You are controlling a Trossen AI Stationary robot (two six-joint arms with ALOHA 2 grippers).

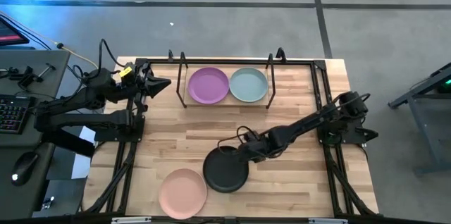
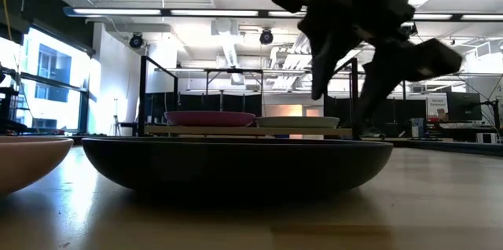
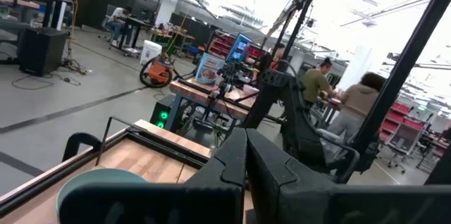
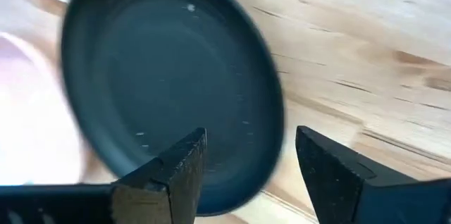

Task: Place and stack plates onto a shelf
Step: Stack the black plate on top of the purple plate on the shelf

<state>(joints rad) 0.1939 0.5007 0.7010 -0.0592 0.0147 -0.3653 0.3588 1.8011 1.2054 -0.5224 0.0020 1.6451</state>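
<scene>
The shelf stood at the far side of the desk and already carried two plates side by side, the purple plate and the pale blue-green plate, filling its board, so any further plate would probably have to go on top of one of them. The black plate lay flat on the desk nearer than the shelf, well apart from it, with the pale pink plate just beside it and nearer still. The right pincer hung over the black plate's rim on the side toward the shelf, its fingers spread wide with the rim showing between them and nothing gripped; that stance looked like a setup for pinching the edge, since a shallow plate offers little else to take hold of. The left pincer waited clenched and empty, just off the shelf's purple-plate end, clear of the right arm's path.
</scene>
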